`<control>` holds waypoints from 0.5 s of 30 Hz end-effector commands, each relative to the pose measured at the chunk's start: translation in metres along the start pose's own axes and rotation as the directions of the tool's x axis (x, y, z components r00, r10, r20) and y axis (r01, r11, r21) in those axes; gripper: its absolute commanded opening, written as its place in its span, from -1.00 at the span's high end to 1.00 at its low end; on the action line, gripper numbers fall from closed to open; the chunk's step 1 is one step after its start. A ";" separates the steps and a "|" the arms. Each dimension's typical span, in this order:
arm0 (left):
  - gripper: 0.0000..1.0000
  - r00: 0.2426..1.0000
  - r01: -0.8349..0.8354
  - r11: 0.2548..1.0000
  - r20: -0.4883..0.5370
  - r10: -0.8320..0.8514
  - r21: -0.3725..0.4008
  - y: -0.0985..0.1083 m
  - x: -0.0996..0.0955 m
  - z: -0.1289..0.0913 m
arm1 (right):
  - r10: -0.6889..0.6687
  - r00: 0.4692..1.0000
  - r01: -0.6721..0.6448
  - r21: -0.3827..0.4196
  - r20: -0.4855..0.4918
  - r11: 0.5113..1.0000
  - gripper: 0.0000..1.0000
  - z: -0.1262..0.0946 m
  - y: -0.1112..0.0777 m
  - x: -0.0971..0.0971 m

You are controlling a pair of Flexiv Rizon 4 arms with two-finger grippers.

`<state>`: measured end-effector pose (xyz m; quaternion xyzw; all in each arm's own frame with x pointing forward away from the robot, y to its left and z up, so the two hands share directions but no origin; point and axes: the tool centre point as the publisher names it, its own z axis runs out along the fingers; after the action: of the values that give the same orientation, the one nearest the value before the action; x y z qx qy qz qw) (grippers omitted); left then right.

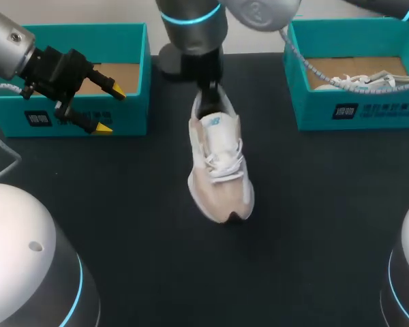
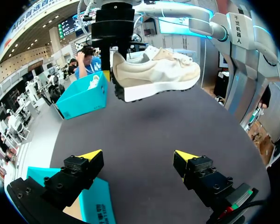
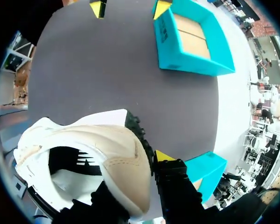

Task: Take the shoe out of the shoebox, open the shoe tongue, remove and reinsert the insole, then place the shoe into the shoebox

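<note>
**Shoe lifted for access.** My right pincer (image 1: pixel 208 92) is pinching the shoe (image 1: pixel 218 167) at its heel. It is holding the shoe clear of the counter (image 1: pixel 123 225), between the left shoebox (image 1: pixel 133 102) and the right shoebox (image 1: pixel 307 102), probably so the tongue is facing up within reach. My left pincer (image 1: pixel 109 109) is hovering spread wide and empty, just in front of the left shoebox.

We see wide bare table (image 1: pixel 313 225) between left shoebox (image 1: pixel 88 44) and right shoebox (image 1: pixel 368 109). In the way: shoe (image 1: pixel 221 167) held up mid-table, our left gripper (image 1: pixel 109 109) at the left shoebox's front.
</note>
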<state>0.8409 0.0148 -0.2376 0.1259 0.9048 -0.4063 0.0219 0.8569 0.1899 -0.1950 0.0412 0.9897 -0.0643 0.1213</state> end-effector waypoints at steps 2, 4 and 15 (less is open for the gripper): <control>-1.00 1.000 0.000 1.000 -0.001 0.000 -0.003 0.000 0.000 0.000 | -0.021 1.000 0.021 -0.030 0.002 0.999 1.00 -0.035 -0.015 -0.007; -1.00 1.000 0.000 1.000 -0.001 0.000 -0.003 0.000 0.000 0.000 | 0.011 1.000 -0.011 -0.010 0.020 1.000 1.00 -0.040 -0.019 -0.010; -1.00 1.000 0.000 1.000 -0.001 0.000 -0.003 0.000 0.000 0.000 | 0.010 1.000 -0.009 -0.017 0.023 1.000 1.00 -0.041 -0.020 -0.010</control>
<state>0.8409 0.0148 -0.2376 0.1259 0.9048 -0.4063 0.0219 0.8554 0.1759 -0.1507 0.0441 0.9884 -0.0566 0.1338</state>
